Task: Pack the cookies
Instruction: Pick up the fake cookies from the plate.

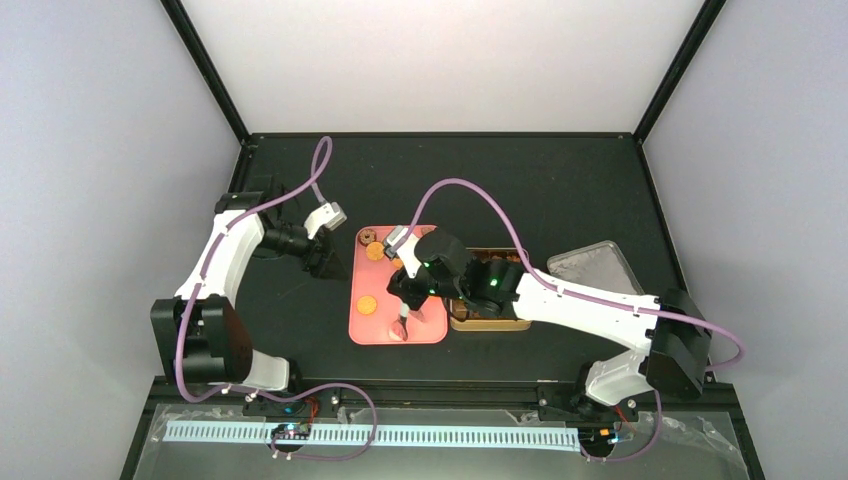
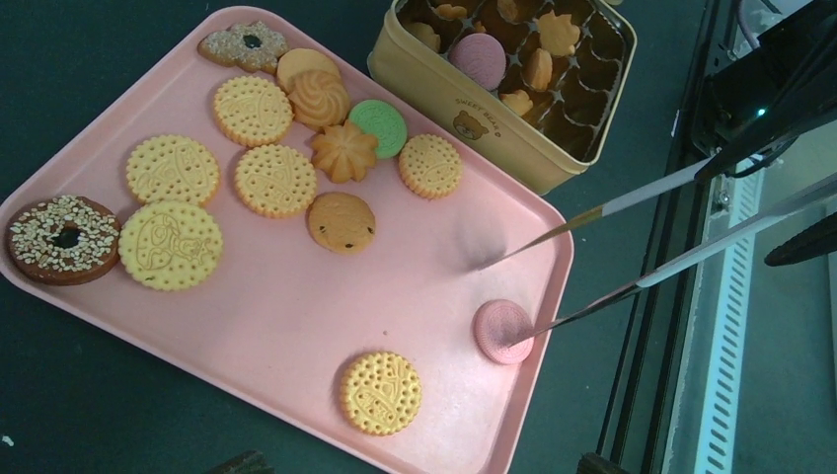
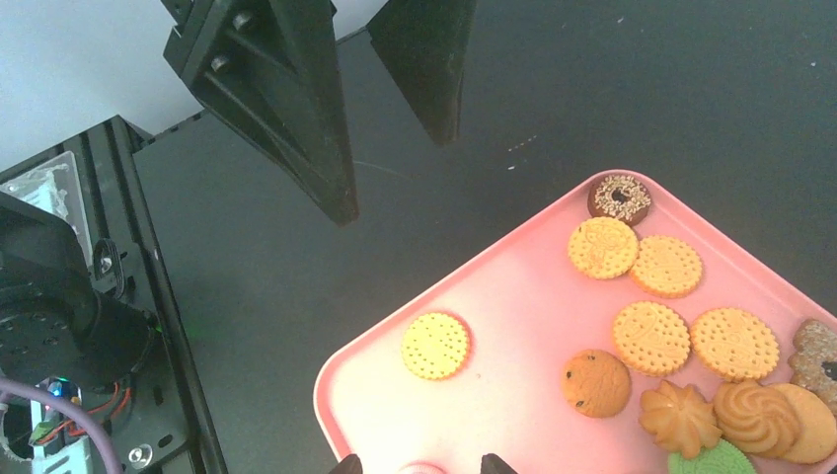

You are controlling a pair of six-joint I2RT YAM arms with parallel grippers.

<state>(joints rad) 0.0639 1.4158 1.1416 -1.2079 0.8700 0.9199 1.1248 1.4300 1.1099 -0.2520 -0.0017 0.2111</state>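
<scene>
Left of the pink plastic tray [image 2: 296,326], I see the left gripper [image 3: 393,178] spread wide, holding nothing. Small round orange and yellow cookies [image 2: 274,180] lie clustered on the tray, one yellow one apart. A pink cookie [image 2: 501,331] touches the lower blade of the metal tongs [image 2: 632,202], blades parted. The right gripper [image 1: 408,298] clamps those tongs. A few more cookies lie in the yellow metal tin [image 2: 464,118] beside the tray.

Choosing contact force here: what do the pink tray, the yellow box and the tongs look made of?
The tray looks like matte pink plastic: soft sheen, moulded rounded rim. The box seems to be painted tin: thin rolled rim, printed bear. The tongs look like polished metal: thin, bright, reflective blades.
</scene>
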